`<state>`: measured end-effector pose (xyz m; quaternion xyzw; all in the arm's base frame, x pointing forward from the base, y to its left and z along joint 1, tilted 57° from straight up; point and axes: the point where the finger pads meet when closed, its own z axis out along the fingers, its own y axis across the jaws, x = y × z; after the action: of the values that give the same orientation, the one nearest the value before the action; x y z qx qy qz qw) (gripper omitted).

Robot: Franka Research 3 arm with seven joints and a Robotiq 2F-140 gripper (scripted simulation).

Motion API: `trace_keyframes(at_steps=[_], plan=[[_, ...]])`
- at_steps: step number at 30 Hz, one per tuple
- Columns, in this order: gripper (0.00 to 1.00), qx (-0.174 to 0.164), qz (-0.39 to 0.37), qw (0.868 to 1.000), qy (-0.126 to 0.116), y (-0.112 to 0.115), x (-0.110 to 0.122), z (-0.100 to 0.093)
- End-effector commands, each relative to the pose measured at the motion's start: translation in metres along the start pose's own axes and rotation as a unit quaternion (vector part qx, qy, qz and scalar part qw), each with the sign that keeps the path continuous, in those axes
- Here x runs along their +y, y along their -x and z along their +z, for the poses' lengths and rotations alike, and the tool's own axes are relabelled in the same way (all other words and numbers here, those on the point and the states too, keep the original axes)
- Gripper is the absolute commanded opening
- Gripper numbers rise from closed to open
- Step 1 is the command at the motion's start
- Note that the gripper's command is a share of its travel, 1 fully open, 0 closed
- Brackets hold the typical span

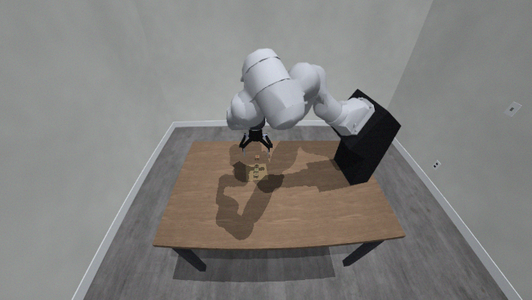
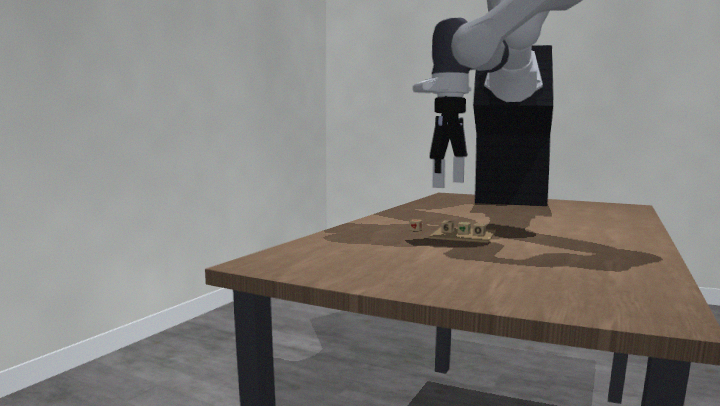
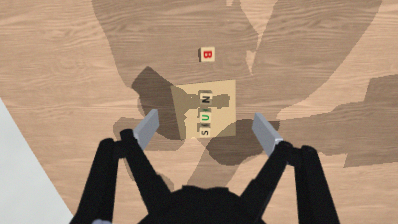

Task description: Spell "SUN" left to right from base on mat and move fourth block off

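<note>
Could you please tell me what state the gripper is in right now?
Gripper: wide open, holding nothing, raised above the table.

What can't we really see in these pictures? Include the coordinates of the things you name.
- Letters on the blocks (image 1: 256, 171) (image 2: 463, 228) (image 3: 205, 118) on the mat (image 1: 263, 176) (image 2: 434, 237) (image 3: 225, 111): too small in the top view.
- The undersides of those blocks: hidden by the blocks themselves in every view.
- The top of the arm (image 1: 273, 83) (image 2: 514, 30): cut off by the exterior view's upper edge.
</note>
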<state>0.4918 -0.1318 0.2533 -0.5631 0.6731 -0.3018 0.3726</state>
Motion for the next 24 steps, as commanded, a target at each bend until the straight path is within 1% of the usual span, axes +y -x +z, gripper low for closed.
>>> trace_keyframes(at_steps=[1, 7, 11, 16, 18, 24], plan=[[1.0, 0.0, 0.004, 1.0, 0.001, 0.0, 0.001, -0.001], [1.0, 0.0, 0.004, 1.0, 0.001, 0.0, 0.001, -0.001], [1.0, 0.0, 0.004, 1.0, 0.001, 0.0, 0.001, -0.006], [1.0, 0.0, 0.004, 1.0, 0.001, 0.0, 0.001, -0.022], [1.0, 0.0, 0.004, 1.0, 0.001, 0.0, 0.001, -0.022], [1.0, 0.0, 0.004, 1.0, 0.001, 0.0, 0.001, -0.048]])
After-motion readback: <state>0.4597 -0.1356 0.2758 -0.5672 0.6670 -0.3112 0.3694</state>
